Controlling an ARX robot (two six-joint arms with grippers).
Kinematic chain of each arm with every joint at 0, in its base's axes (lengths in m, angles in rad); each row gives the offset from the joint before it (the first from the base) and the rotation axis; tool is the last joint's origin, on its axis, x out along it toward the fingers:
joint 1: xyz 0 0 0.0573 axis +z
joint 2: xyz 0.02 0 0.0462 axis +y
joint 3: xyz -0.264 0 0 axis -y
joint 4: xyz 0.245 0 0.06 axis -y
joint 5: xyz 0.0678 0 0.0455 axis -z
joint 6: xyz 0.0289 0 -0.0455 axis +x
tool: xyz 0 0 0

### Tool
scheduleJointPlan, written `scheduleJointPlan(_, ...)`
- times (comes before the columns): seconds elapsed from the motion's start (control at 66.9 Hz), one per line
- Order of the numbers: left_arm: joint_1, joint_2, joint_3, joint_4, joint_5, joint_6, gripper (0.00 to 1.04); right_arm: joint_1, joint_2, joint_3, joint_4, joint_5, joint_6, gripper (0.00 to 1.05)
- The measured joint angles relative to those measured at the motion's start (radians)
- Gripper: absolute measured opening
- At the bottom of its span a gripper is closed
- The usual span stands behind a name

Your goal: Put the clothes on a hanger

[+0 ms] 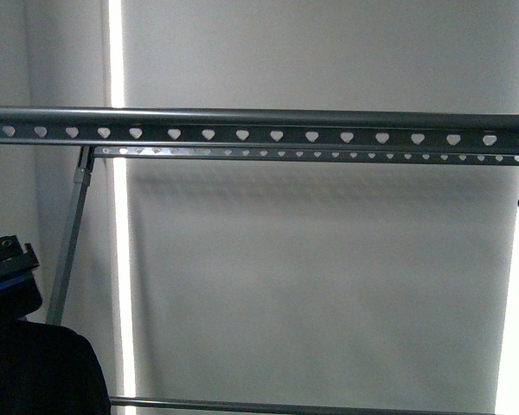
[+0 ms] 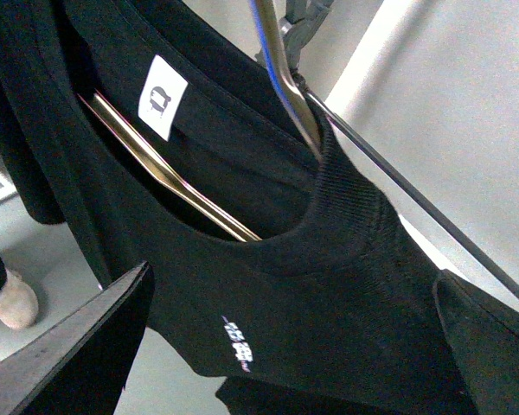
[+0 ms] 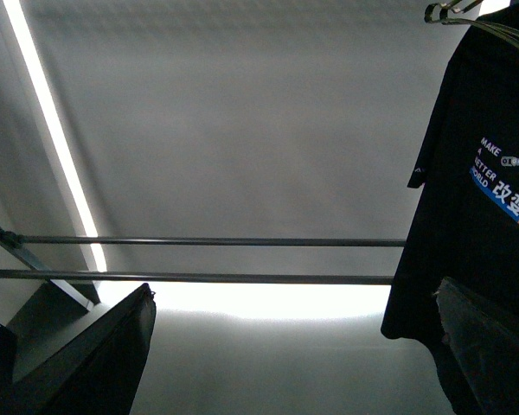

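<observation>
Open room lies between the rack's upper rails (image 1: 259, 130) and lower bar (image 1: 285, 405); the T-shirt (image 1: 35, 372) blocks lower left.

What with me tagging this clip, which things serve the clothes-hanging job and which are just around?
Job:
black T-shirt
wire hanger inside it
heart-holed rack rail

Just around:
grey wall
bright light strip
someone's pale shoe

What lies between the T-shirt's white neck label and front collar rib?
A thin metal hanger bar crosses the T-shirt neck opening between label and collar; left wrist view.
</observation>
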Motion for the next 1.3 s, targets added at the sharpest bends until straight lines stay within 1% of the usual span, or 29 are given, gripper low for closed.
scheduleJointPlan(0.179, -0.022, 0.134, 0.197, -0.125, -0.039, -0.193, 0.98, 0.000, 0.000, 0.000, 0.000, 0.000, 0.000, 0.97)
scheduleJointPlan(0.299, -0.045, 0.191, 0.297, -0.167, -0.072, -0.254, 0.98, 0.000, 0.000, 0.000, 0.000, 0.000, 0.000, 0.97)
scheduleJointPlan(0.449, -0.052, 0.264, 0.393, -0.229, -0.082, -0.295, 0.98, 0.000, 0.000, 0.000, 0.000, 0.000, 0.000, 0.97)
scheduleJointPlan(0.613, -0.040, 0.349, 0.457, -0.287, -0.071, -0.333, 0.98, 0.000, 0.000, 0.000, 0.000, 0.000, 0.000, 0.97)
scheduleJointPlan(0.882, 0.003, 0.385, 0.460, -0.314, -0.067, -0.382, 0.98, 0.000, 0.000, 0.000, 0.000, 0.000, 0.000, 0.97)
scheduleJointPlan(0.912, 0.010, 0.386, 0.460, -0.317, -0.066, -0.385, 0.96, 0.000, 0.000, 0.000, 0.000, 0.000, 0.000, 0.97)
scheduleJointPlan(0.972, 0.026, 0.390, 0.460, -0.334, -0.064, -0.395, 0.85, 0.000, 0.000, 0.000, 0.000, 0.000, 0.000, 0.97)
scheduleJointPlan(1.002, 0.031, 0.393, 0.461, -0.335, -0.063, -0.396, 0.82, 0.000, 0.000, 0.000, 0.000, 0.000, 0.000, 0.97)
scheduleJointPlan(1.137, 0.071, 0.414, 0.477, -0.350, -0.046, -0.403, 0.50, 0.000, 0.000, 0.000, 0.000, 0.000, 0.000, 0.97)
scheduleJointPlan(1.256, 0.076, 0.415, 0.477, -0.352, -0.041, -0.402, 0.32, 0.000, 0.000, 0.000, 0.000, 0.000, 0.000, 0.97)
scheduleJointPlan(1.301, 0.076, 0.418, 0.485, -0.352, -0.028, -0.402, 0.23, 0.000, 0.000, 0.000, 0.000, 0.000, 0.000, 0.97)
